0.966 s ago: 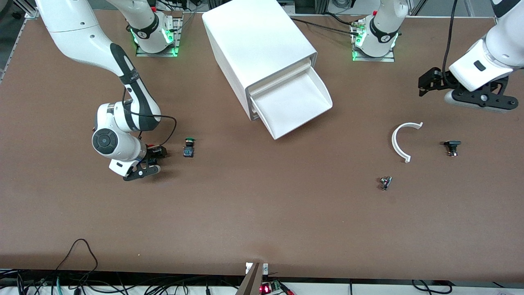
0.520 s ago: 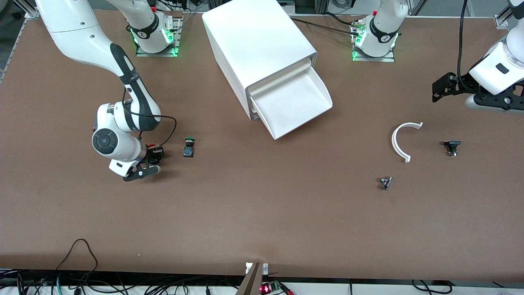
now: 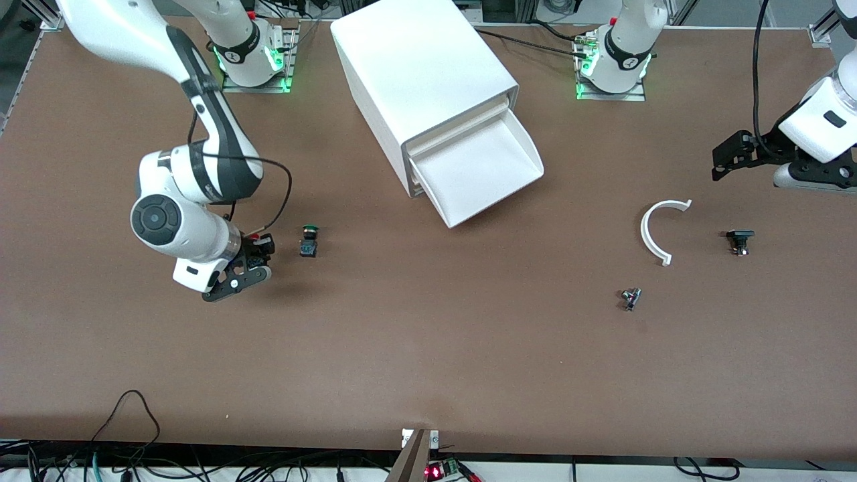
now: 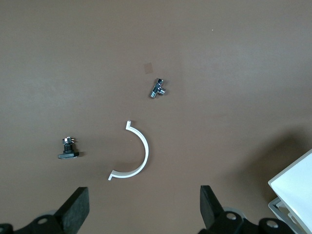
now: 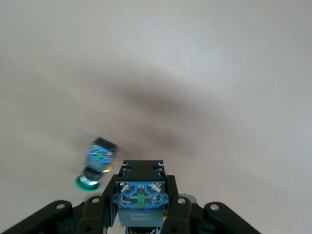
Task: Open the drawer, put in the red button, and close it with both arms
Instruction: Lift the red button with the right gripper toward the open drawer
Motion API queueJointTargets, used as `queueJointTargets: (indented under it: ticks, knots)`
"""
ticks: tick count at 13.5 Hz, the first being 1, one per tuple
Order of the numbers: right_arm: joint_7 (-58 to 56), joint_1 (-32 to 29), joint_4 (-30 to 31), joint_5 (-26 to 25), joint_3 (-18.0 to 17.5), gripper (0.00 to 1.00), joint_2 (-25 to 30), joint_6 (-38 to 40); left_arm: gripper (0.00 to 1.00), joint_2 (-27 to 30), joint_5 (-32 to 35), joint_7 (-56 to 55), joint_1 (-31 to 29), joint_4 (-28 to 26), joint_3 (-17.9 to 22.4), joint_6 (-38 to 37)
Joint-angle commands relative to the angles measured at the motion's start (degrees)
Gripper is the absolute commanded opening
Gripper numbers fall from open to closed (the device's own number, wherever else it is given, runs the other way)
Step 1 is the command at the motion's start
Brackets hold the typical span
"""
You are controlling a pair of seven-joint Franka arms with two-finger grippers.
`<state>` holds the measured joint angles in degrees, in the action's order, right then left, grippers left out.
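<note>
Lifted since the earlier frames, the right gripper [image 3: 258, 258] now hangs above the table [image 3: 402, 348] with the red button [image 3: 254, 235] clamped between its fingers, toward the right arm's end from the cabinet [image 3: 418, 84]. Only a sliver of the red cap shows in the front view; the right wrist view shows the button's blue-and-black body [image 5: 140, 200] squeezed in the jaws. Just beside the gripper, on the table, lies the green button [image 3: 309, 241]. The drawer [image 3: 479, 167] juts out open from the cabinet, white and shallow. Meanwhile the left gripper [image 3: 723, 161] has drifted outward toward the left arm's end of the table, its fingers [image 4: 75, 209] spread wide with nothing between them, above the white arc piece [image 3: 656, 231].
</note>
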<state>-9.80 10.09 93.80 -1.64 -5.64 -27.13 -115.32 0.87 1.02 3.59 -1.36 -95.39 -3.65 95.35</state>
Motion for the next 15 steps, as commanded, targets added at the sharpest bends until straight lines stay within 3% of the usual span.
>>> queueJointTargets:
  ticks: [1,7,15]
  knots:
    - [-5.12,-0.24,-9.13,0.5,-4.19,0.28,-0.64,6.94,1.0,0.54,-0.93,-0.25,-0.31,-0.5,0.23,0.45]
    - [-15.58,5.1,-18.28,0.32,-14.04,0.28,-0.9,8.19,1.0,0.54,-0.93,-0.25,-0.31,-0.5,0.23,0.19]
    - [-40.1,16.79,-22.07,0.15,-14.23,0.28,-5.03,0.8,1.0,0.01,1.27,-0.34,-0.05,-0.32,0.23,0.36]
